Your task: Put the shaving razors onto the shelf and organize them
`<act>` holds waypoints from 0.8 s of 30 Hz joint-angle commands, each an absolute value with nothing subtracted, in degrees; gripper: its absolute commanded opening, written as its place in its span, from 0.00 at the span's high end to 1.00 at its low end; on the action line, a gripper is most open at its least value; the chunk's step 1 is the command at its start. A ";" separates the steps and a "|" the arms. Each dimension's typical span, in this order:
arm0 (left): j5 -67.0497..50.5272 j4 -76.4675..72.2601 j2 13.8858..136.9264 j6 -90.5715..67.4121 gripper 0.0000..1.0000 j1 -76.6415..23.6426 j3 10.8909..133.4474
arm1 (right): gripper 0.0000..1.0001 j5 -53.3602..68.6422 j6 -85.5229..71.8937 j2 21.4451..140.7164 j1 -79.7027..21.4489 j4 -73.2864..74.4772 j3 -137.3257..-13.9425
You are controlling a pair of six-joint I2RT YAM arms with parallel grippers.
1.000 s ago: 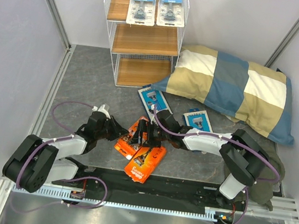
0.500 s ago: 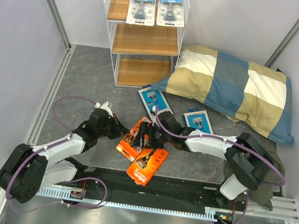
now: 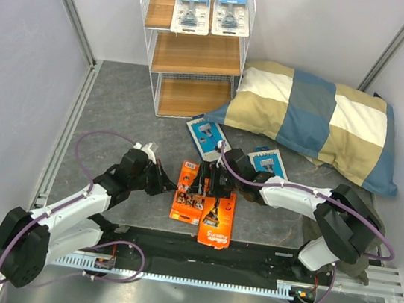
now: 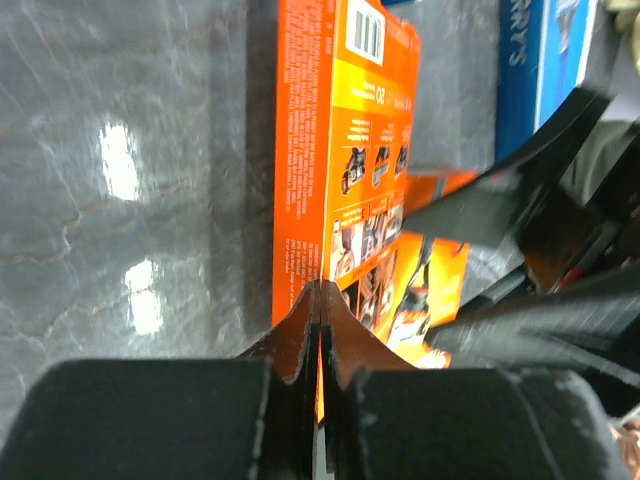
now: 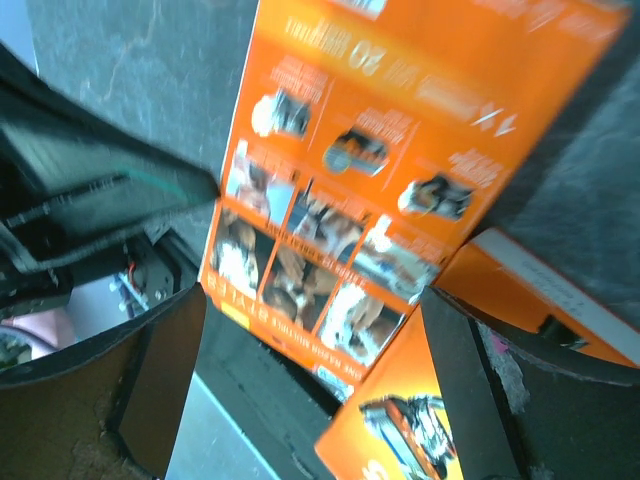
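While two blister packs point(image 3: 191, 11) top the shelf point(image 3: 197, 54), left end effector point(image 4: 320, 305) is closed, right end effector point(image 5: 310, 380) spread.

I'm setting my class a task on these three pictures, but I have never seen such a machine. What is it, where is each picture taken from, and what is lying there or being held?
These are two robot arms fixed at the near edge of a table. One picture looks down from above. The other two come from a small camera on each wrist.

The left hand is shut, its tips at the edge of an orange razor pack; whether it pinches that pack is unclear. The right hand is open over the same pack. A second orange pack lies beside it.

Two blue boxes lie farther back, near a pillow. Two clear packs are on the top tier of the shelf.
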State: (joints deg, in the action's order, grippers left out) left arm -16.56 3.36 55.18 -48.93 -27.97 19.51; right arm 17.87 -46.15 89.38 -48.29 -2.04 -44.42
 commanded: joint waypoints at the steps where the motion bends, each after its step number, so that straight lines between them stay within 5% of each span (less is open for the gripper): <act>1: -19.95 5.89 55.11 -47.11 0.98 -28.83 21.36 | 0.02 13.45 -43.68 88.07 -46.85 -3.43 -43.59; 19: -20.56 5.80 58.56 -45.00 0.98 -28.74 23.30 | 0.02 12.22 -40.52 84.55 -45.00 -0.17 -43.77; 24: -21.71 5.98 50.29 -44.91 0.78 -29.79 20.75 | 0.02 10.37 -38.94 83.41 -43.86 4.13 -43.68</act>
State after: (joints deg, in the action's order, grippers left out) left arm -19.11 7.20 56.21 -47.35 -28.88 21.58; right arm 12.78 -41.21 85.84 -44.84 1.50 -44.25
